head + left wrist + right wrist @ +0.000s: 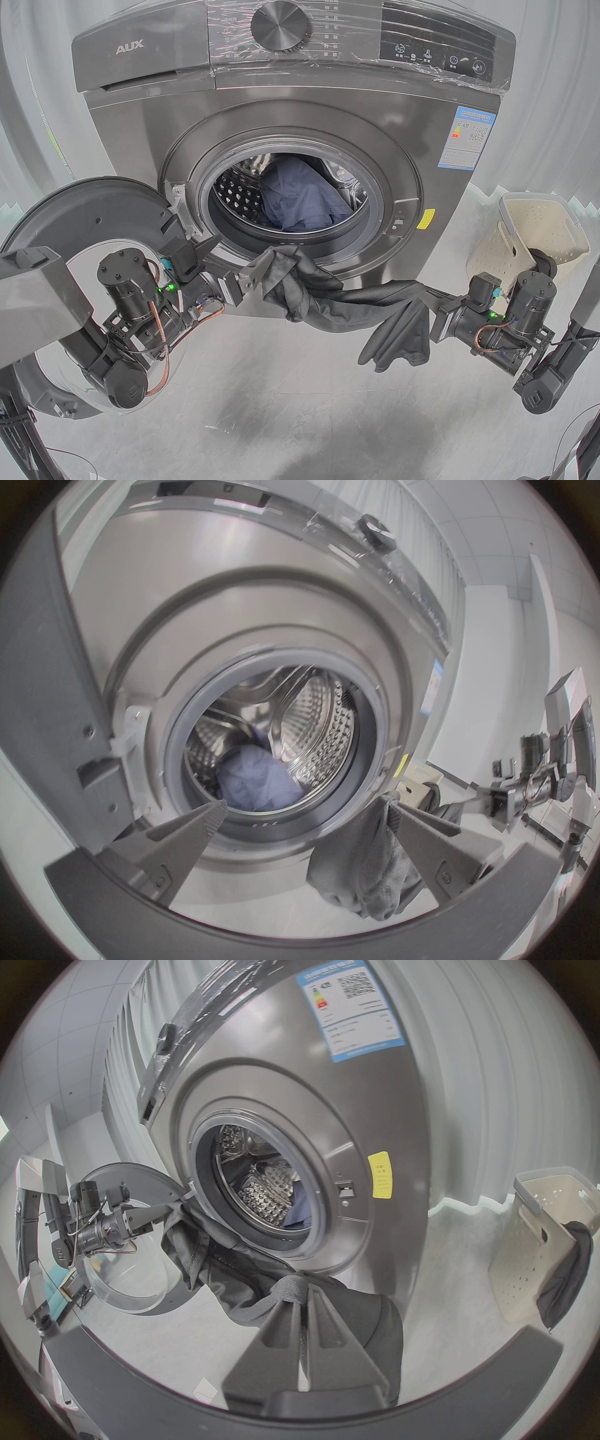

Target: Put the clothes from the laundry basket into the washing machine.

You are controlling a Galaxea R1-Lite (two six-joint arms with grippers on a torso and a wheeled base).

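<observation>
- Two grippers share one dark garment [350, 306], strung lengthwise left to right across the front of the washing machine [156, 125], just below its round opening.
- Farthest left, the machine's door [81, 212] stands swung open.
- Next, the left gripper [250, 276] sits at the opening's lower left rim. The left wrist view makes plain what the head view leaves unclear: its jaws are spread wide, and the garment's bunched end merely drapes against one finger [437, 849].
- Inside the drum lies a blue garment [300, 197], seen from all three cameras.
- From the left gripper the dark garment sags toward the right, with a loose flap hanging toward the floor near its right end.
- At that end the right gripper [440, 301] is clamped on the garment. The right wrist view shows its jaws pressed together over a fold.
- Farthest right, the laundry basket [537, 200] stands on the floor beside the machine, with a dark cloth [545, 262] hung over its edge.
</observation>
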